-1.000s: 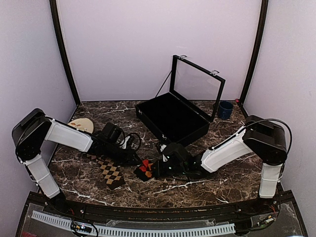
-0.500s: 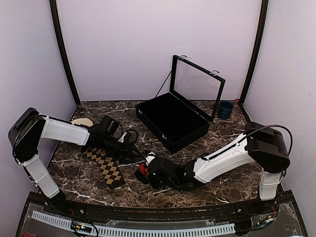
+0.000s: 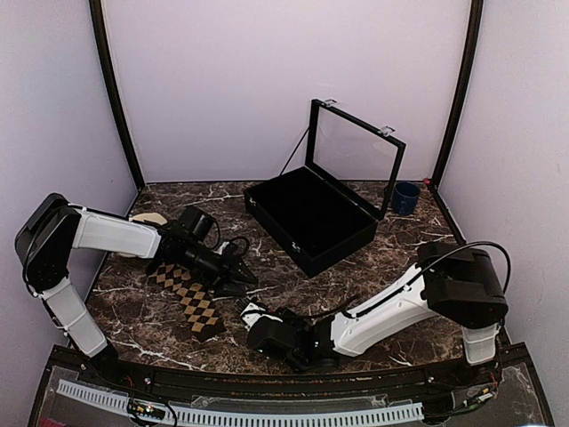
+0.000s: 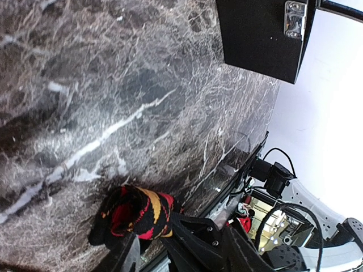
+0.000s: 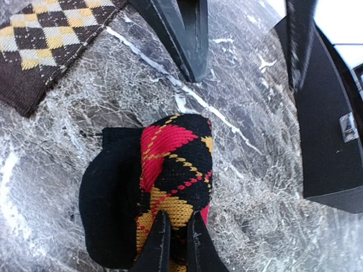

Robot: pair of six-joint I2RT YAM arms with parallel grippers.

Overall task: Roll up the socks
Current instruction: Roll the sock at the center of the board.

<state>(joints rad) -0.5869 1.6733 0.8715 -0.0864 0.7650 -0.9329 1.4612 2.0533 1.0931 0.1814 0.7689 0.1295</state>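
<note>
While one sock is still being rolled, the job looks to me less than half done. On the marble table (image 3: 418, 253), with the open black case (image 3: 307, 213) at the far middle, the tan-diamond sock (image 3: 188, 298) lies flat and unrolled at the near left, so it too remains to be done. Right of it, close to the near edge, the red-and-orange sock (image 5: 170, 170) sits only loosely folded over. The right gripper (image 5: 177, 218) is clenched on that fold, fingers pinched into its end. The left gripper (image 3: 236, 276) hangs released just beyond it, jaws spread with nothing between them.
</note>
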